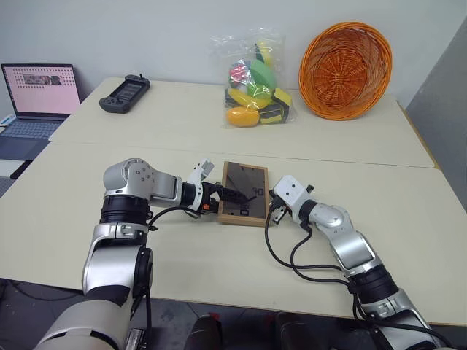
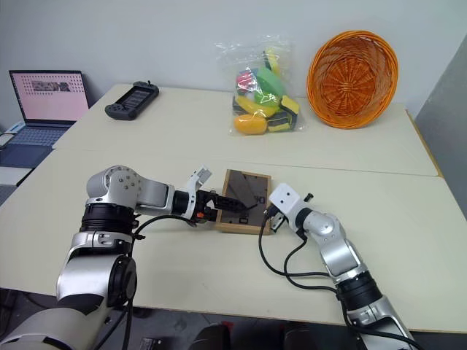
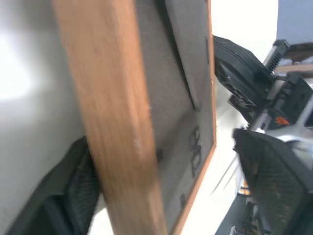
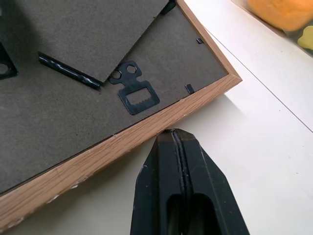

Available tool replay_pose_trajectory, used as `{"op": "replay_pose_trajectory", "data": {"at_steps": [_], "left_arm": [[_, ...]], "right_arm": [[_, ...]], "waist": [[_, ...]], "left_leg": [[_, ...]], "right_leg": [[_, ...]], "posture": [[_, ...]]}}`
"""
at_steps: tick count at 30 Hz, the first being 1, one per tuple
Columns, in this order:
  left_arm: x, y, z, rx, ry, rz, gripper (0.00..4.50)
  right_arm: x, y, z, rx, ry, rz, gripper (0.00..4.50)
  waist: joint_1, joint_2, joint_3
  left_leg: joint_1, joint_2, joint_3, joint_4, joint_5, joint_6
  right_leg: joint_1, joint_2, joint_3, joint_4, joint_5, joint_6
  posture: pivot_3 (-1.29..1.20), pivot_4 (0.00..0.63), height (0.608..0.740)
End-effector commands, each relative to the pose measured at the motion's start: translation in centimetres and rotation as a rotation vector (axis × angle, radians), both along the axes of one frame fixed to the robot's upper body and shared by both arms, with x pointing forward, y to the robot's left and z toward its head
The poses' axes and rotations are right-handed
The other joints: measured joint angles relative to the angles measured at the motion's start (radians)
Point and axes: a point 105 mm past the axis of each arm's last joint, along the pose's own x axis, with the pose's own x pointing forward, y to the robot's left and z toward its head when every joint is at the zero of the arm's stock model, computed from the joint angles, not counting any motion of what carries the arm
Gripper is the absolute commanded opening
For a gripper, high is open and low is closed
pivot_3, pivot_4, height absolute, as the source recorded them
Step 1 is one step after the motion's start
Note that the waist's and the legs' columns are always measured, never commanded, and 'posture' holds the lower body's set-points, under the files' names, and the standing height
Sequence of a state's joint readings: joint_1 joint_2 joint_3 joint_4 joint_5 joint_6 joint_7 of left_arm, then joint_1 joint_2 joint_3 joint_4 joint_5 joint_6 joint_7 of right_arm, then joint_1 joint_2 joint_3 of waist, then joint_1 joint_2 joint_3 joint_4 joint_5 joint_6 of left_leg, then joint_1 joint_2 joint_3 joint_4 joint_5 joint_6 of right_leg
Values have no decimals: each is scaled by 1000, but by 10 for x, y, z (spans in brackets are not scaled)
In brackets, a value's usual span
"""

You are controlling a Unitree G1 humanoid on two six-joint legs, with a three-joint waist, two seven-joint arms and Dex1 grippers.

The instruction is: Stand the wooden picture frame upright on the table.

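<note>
Two black-fingered grippers are flanking the small light-wood picture frame [image 1: 244, 193] lying back-up on the pale cream table [image 1: 182, 262]: right gripper [image 4: 172, 134] pressed together, touching its edge; left gripper [image 1: 219, 198] spread across its opposite rim.

Both arms reach inward; right gripper [image 4: 176, 142] jaws closed, left gripper [image 1: 219, 195] jaws seemingly apart.

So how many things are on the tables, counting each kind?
Wooden picture frame: 1
Orange wicker basket: 1
Clear bag of colourful toys: 1
Black handheld controller: 1
Laptop: 1, on a separate surface beside the table
Total: 5
</note>
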State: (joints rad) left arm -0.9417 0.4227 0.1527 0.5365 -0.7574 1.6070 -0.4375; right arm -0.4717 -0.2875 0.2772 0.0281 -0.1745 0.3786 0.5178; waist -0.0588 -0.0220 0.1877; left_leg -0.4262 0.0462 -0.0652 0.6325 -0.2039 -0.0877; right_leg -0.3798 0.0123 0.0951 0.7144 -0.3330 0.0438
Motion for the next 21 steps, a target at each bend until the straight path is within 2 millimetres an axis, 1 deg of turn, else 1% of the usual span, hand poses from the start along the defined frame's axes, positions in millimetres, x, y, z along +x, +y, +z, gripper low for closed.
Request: {"op": "replay_pose_trajectory", "data": {"at_steps": [1,6,10,14,19,21], "left_arm": [[1,-2,7,-21,-32,-3,3148],[0,-2,8,-28,-40,-5,2004],[-1,-2,8,-31,-44,-6,1442],[-2,-3,10,-53,-48,-15,1328],[-4,-2,5,-26,-27,-33,1315],[-7,0,3,-1,-38,-47,1315]], "right_arm": [[3,2,17,17,-59,12,0],[4,2,18,19,-62,13,0],[4,3,19,21,-62,17,0],[4,4,20,22,-63,21,0],[4,2,20,16,-65,20,0],[3,-2,19,-7,-72,22,0]], "waist": [[0,0,0],[0,0,0],[-2,0,0],[-4,0,0],[-4,0,0],[-5,0,0]], "left_leg": [[0,0,0,0,0,0],[0,0,0,-1,0,0],[0,0,0,-1,0,0],[1,0,0,-2,0,0],[1,0,0,-2,0,0],[1,0,0,-2,0,0]], "right_leg": [[0,0,0,0,0,0],[0,0,0,0,0,0],[0,0,0,-1,0,0],[0,0,0,0,0,0],[0,0,0,0,0,0],[0,0,0,0,0,0]], "posture": [[0,150,740],[0,150,740],[0,150,740],[0,150,740],[0,150,740],[0,150,740]]}}
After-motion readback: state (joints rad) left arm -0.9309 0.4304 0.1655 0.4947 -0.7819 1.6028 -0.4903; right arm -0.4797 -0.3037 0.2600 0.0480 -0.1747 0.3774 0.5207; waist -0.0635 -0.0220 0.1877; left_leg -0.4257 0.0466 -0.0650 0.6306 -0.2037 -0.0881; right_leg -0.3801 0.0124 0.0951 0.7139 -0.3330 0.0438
